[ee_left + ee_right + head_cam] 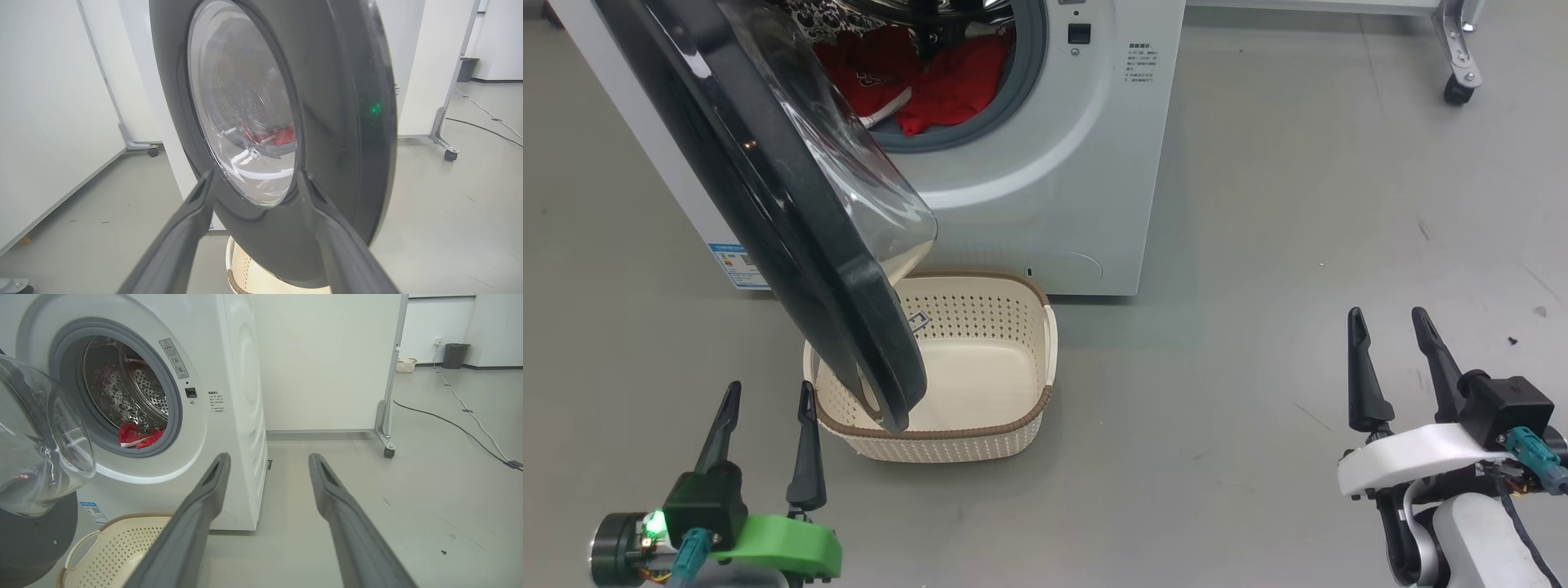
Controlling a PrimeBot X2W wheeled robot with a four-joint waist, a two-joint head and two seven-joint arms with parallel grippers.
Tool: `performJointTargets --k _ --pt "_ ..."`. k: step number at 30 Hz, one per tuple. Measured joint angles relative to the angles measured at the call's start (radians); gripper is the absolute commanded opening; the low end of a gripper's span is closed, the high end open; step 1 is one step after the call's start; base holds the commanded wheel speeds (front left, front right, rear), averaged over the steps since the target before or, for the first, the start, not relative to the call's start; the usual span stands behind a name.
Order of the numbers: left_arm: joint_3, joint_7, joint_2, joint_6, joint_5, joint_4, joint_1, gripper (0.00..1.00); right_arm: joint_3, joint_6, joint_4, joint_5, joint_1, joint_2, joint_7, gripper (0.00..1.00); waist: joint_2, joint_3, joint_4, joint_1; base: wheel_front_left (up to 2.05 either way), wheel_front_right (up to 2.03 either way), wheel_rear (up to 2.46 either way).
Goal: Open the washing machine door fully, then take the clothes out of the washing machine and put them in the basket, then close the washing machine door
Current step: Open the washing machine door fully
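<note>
the washing machine door [768,204] stands swung out from the washing machine [1045,188], roughly edge-on to the machine's front. i judge the first step only partly done, since the door looks able to swing wider. the door's lower edge hangs over the hinge-side part of the basket [980,441], which sits on the floor just in front of the machine, below its mouth. the basket holds no clothing, so the unloading has not begun, and the closing comes after that.

the clothes [947,82] lie low in the machine's drum, bunched against the grey rubber ring at the mouth. they are bright red with a bit of white trim showing, soft and crumpled. the door has a wide glossy black rim and a bulging clear glass bowl that faces back toward the machine.

the left gripper [770,388] is in front of the machine, on the door's outer side, fingers spread and holding nothing. in the left wrist view the door fills the space just ahead of it; i cannot tell whether it touches. the right gripper [1387,314] is well off to the machine's latch side, over bare floor, fingers apart and empty.
</note>
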Motion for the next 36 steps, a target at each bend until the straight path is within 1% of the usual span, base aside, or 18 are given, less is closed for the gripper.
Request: performJointTargets --k 5,16,18,24,26,32,33,34,35,36 --pt "0.001 0.0 -0.003 -0.002 0.003 0.001 0.0 1.0 -0.008 0.012 -0.002 -0.008 0.0 0.005 0.0 1.0 0.0 0.0 0.0 0.0 0.0 0.0 0.0" --pt "0.005 0.0 -0.006 -0.006 0.004 0.005 0.0 1.0 -0.026 0.022 -0.002 -0.025 0.009 0.017 0.0 1.0 0.0 0.0 0.001 0.0 0.0 0.0 0.0" --pt "0.008 0.0 -0.006 -0.006 0.004 0.005 0.0 1.0 -0.03 0.03 -0.002 -0.025 0.014 0.02 0.0 1.0 0.0 -0.001 0.001 0.0 0.0 0.0 0.0" --pt "0.01 0.0 -0.006 -0.007 0.004 0.006 0.0 1.0 -0.034 0.031 -0.002 -0.039 0.018 0.025 0.0 1.0 0.0 -0.002 0.002 0.0 0.0 0.0 0.0" --pt "0.01 0.0 -0.006 -0.009 0.004 0.007 0.0 1.0 -0.037 0.039 -0.002 -0.042 0.018 0.026 0.0 1.0 0.0 -0.002 0.002 0.0 0.0 0.0 0.0" --pt "0.011 0.0 -0.007 -0.015 0.004 0.009 0.0 1.0 -0.043 0.049 0.0 -0.057 0.018 0.032 0.0 1.0 0.0 -0.002 0.001 0.0 0.0 0.0 0.0" --pt "0.011 0.0 -0.007 -0.015 0.004 0.01 0.0 0.49 -0.043 0.05 0.0 -0.062 0.018 0.033 0.0 1.0 0.0 -0.002 0.001 0.0 0.0 0.0 0.0" --pt "0.01 0.0 -0.007 -0.016 0.004 0.012 0.0 0.27 -0.043 0.05 0.001 -0.063 0.018 0.033 0.0 1.0 0.0 -0.002 0.001 0.0 0.0 0.0 0.0" --pt "0.01 0.0 -0.007 -0.017 0.004 0.016 0.0 0.0 -0.043 0.051 0.002 -0.066 0.019 0.034 0.0 1.0 0.0 -0.002 0.001 0.0 0.0 0.0 0.0" --pt "0.009 0.0 -0.007 -0.021 0.004 0.018 0.0 0.0 -0.043 0.051 0.003 -0.068 0.019 0.035 0.0 1.0 0.0 -0.002 0.001 0.0 0.0 0.0 0.0"
